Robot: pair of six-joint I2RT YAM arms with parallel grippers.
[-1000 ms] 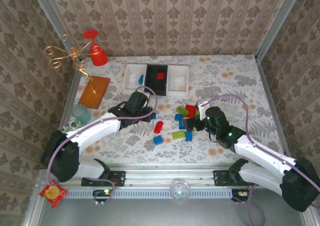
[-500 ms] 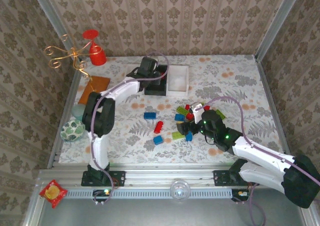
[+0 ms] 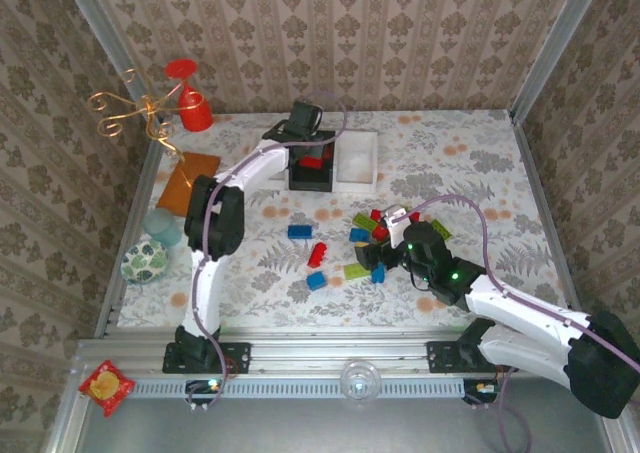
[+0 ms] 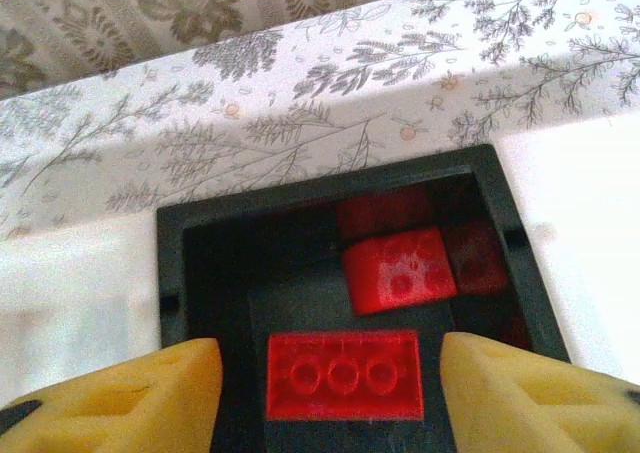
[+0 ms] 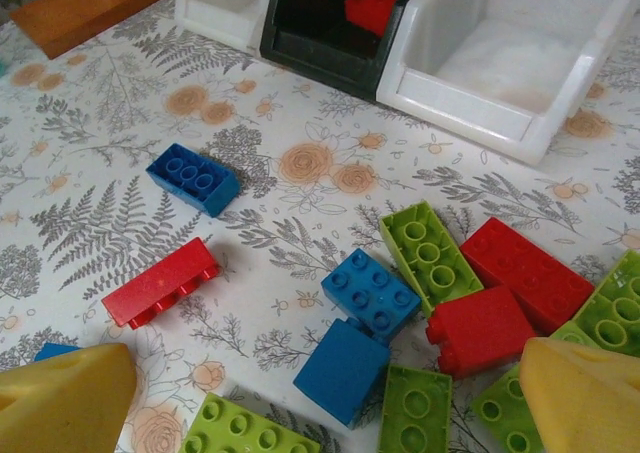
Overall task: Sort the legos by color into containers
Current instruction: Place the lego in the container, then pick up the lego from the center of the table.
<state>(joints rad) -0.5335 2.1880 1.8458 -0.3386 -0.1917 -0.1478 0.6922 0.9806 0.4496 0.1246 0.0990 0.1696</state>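
The right tool (image 5: 320,403) hangs over the flowered surface (image 5: 300,123), its yellow fingertips (image 5: 60,403) wide apart at the bottom corners. Between them a blue cube (image 5: 343,370) touches a flat blue brick (image 5: 370,291). A lime green brick (image 5: 430,255) lies just beside these, against a long red brick (image 5: 527,272) and a stubby red brick (image 5: 480,330). To the left, apart, sit a red bar (image 5: 160,282) and a blue brick (image 5: 193,179). Three bins stand in a row at the top: a white bin (image 5: 225,13), a black bin (image 5: 330,58) holding a red block (image 5: 370,10), and a second white bin (image 5: 470,108) whose floor is too washed out to read. An orange-brown board (image 5: 90,3) lies at the top left.
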